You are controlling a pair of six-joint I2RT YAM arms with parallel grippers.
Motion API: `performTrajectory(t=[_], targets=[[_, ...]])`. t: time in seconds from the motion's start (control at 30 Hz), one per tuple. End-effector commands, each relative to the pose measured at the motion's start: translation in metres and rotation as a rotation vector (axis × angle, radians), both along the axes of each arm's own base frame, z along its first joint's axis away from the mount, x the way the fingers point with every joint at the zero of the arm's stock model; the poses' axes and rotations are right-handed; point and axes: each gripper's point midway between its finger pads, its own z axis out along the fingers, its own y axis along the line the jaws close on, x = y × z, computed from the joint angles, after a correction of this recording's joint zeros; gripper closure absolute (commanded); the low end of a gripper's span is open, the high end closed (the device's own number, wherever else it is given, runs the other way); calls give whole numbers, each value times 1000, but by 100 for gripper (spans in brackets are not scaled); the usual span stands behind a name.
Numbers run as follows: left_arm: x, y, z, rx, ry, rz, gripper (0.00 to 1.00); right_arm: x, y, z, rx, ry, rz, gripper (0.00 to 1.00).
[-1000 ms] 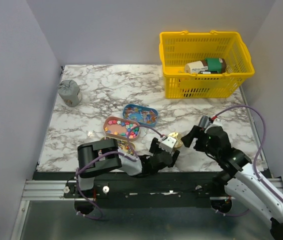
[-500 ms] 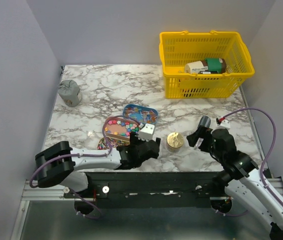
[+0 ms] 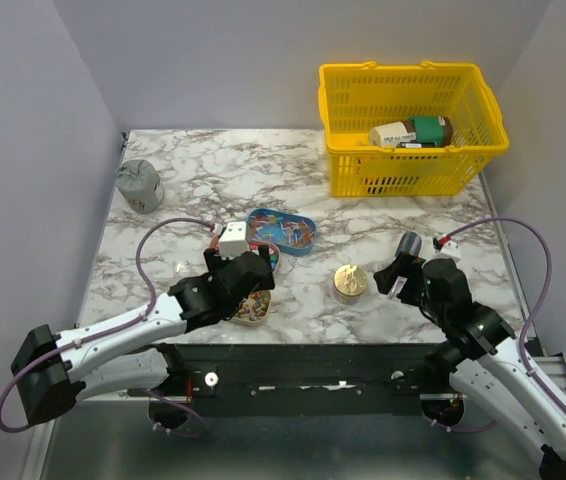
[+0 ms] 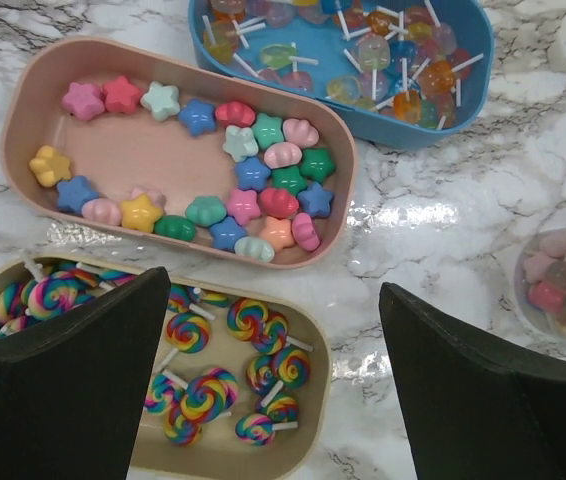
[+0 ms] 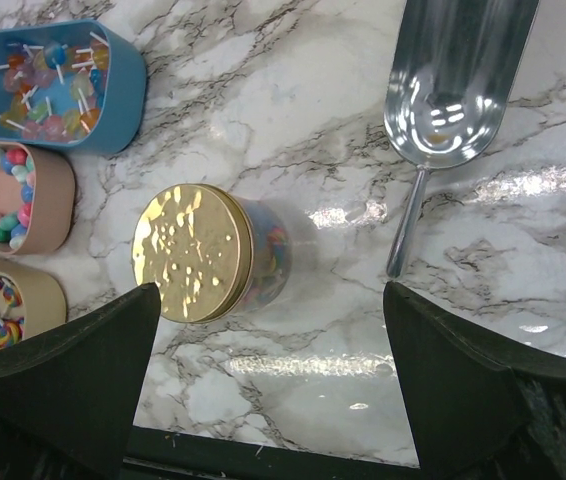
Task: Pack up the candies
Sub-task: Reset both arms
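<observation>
The candies lie in three trays. In the left wrist view a pink tray (image 4: pixel 133 150) holds star and shell sweets (image 4: pixel 253 172), a beige tray (image 4: pixel 321 345) holds rainbow swirl lollipops (image 4: pixel 268 365), and a blue tray (image 4: pixel 443 135) holds clear lollipops (image 4: pixel 373 50). My left gripper (image 4: pixel 273 290) is open and empty above the beige tray's right end; from above it (image 3: pixel 253 272) covers the pink tray. My right gripper (image 5: pixel 271 290) is open and empty just near of the gold-lidded jar (image 5: pixel 191 252), which has sweets inside. From above the right gripper (image 3: pixel 395 275) sits right of the jar (image 3: pixel 350 281).
A silver scoop (image 5: pixel 458 75) lies on the marble to the right of the jar. A yellow basket (image 3: pixel 413 68) with packets stands at the back right. A grey pouch (image 3: pixel 139 186) sits at the back left. Walls close in both sides.
My left gripper has swung left from beside the jar to over the trays. The jar stands free on the table. The right gripper has drawn back a little from the jar.
</observation>
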Motion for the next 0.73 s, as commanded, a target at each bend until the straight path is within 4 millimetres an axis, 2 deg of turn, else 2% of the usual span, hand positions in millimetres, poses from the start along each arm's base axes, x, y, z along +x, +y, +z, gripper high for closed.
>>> performTrajectory(t=[0.0,0.13,0.27,0.57,0.7], targets=[[-10,30,11,-32,-31,56,1,-1,-5,-4,-13,-1,-23,0],[-18,40,15,-71,-47,54,1,-1,-5,-5,-13,-1,-26,0],[-23,49,12,-64,-48,52,1,-1,-5,-4,-10,-5,-23,0],[-26,53,4,-62,-47,52,1,-1,-4,-6,-16,5,-21,0],[-26,53,11,-107,-76,49,1,-1,-4,-5,-16,5,-18,0]])
